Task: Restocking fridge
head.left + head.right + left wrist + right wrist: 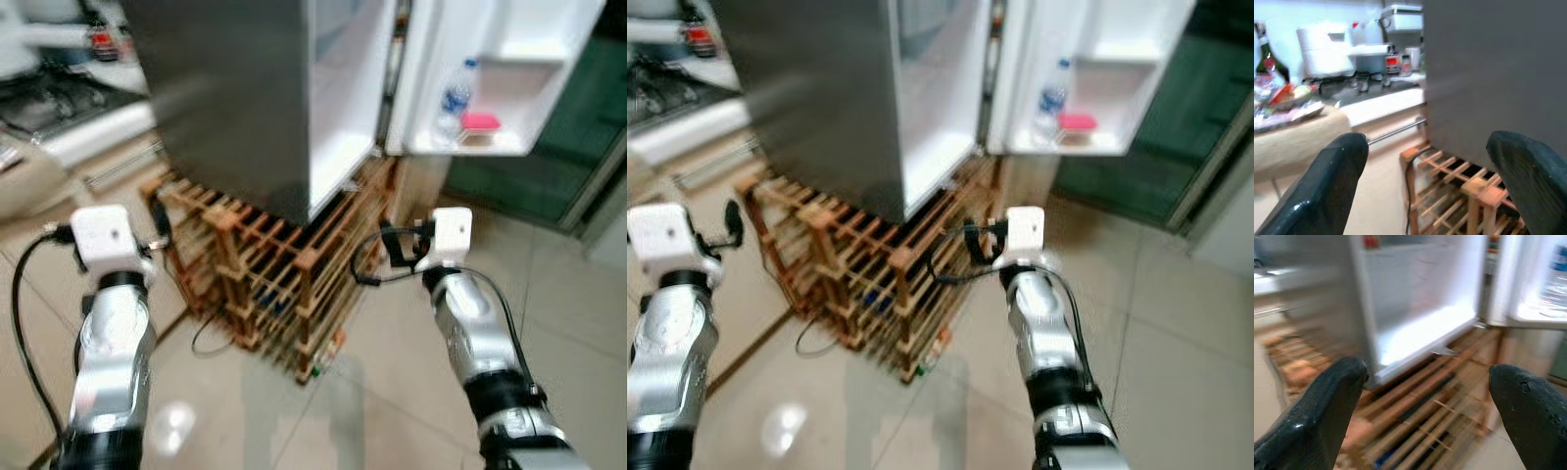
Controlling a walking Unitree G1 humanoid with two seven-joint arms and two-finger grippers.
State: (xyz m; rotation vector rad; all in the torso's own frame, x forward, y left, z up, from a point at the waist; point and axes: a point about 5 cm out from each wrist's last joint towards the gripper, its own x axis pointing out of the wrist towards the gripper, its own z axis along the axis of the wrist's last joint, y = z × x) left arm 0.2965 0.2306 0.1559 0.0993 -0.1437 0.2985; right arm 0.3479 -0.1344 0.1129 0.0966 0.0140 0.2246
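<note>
With both grippers, left [1420,186] and right [1425,416], spread wide and holding nothing, any step toward 12 o'clock risks catching the wooden rack [265,284] under the fridge [245,98]. Farther off at 1 o'clock, the door [490,69] hangs open, a bottle [454,98] on its shelf, and a swinging arm could knock it.

A grey fridge [823,98] stands on a wooden slatted rack [872,264], its door [1097,73] swung open to the right. The door shelf holds a water bottle [1051,98] with a pink box [1078,122] just beside it (both blurred). Both silver arms reach forward over the tiled floor [1176,323], the left arm [666,333] near the rack's left end, the right arm [1043,333] beside its right end.
</note>
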